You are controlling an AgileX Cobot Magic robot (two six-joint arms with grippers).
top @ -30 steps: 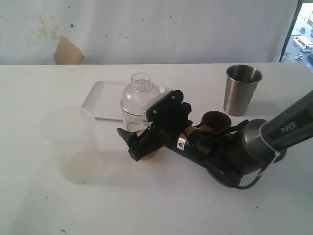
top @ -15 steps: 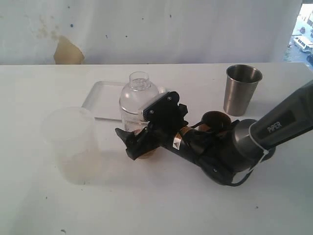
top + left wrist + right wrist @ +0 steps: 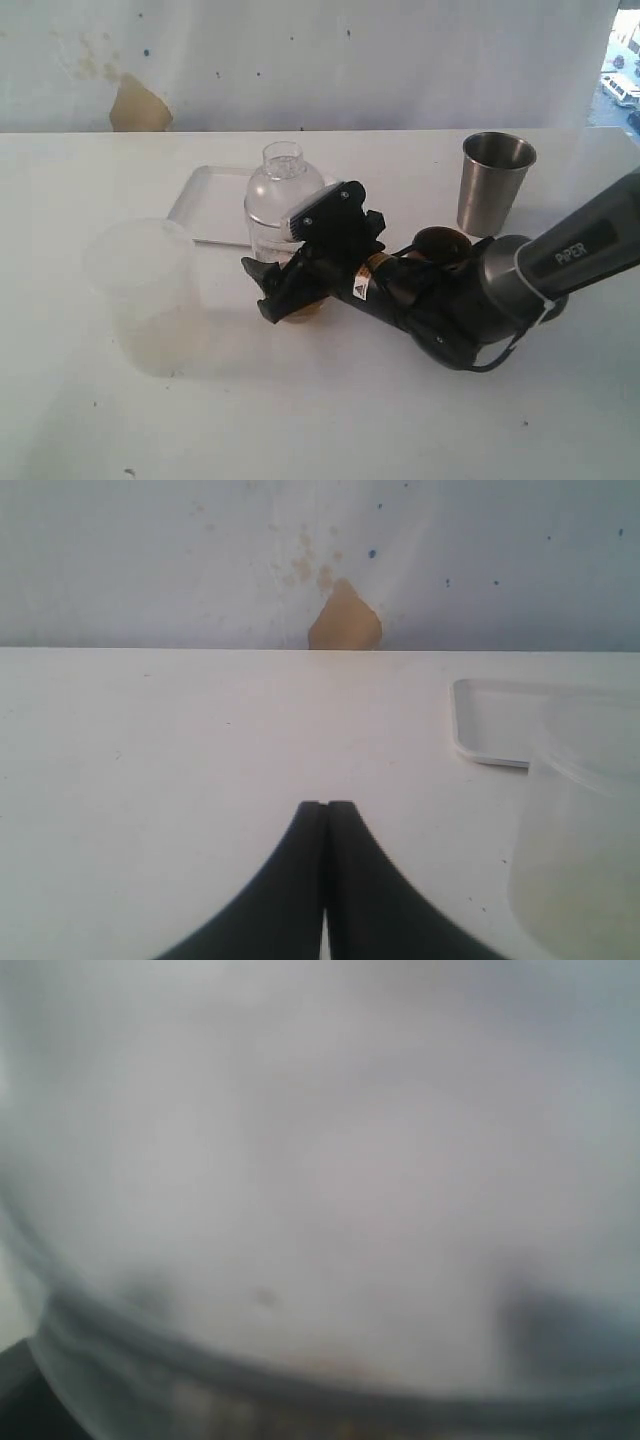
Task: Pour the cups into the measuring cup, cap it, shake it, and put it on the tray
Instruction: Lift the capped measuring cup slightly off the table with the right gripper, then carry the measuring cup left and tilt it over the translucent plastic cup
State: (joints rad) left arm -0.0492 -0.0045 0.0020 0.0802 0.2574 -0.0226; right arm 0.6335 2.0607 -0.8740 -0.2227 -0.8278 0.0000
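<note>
**RIGHT GRIPPER AT THE MEASURING CUP; LEFT GRIPPER CLOSED**

**Tools.** The right gripper [image 3: 268, 292] reaches in from the right edge of the exterior frame to its centre, at the base of the measuring cup [image 3: 275, 195]. Its jaws are set against the cup, but the frames do not show whether they are clamped on it. The right wrist view is filled by blurred clear plastic. The left gripper [image 3: 325, 805] has its fingers pressed together, holding nothing, over bare table [image 3: 300, 420].

**Markings.** The right arm [image 3: 560, 265] reads "PiPER". A small triangular label [image 3: 358, 292] sits on the wrist, and its text is unreadable.

**Count.**
- One measuring cup, upright at centre frame and fitted with a clear domed cap.
- One tray [image 3: 205, 200], just left of and behind the measuring cup.
- One frosted cup [image 3: 145, 290], at lower left.
- One tumbler [image 3: 495, 180], at upper right.
- One wooden cup [image 3: 440, 243], partly hidden behind the arm.

**Obstructions.** The gripper body covers the lower half of the measuring cup. A brown patch shows beneath the gripper and cannot be identified.
</note>
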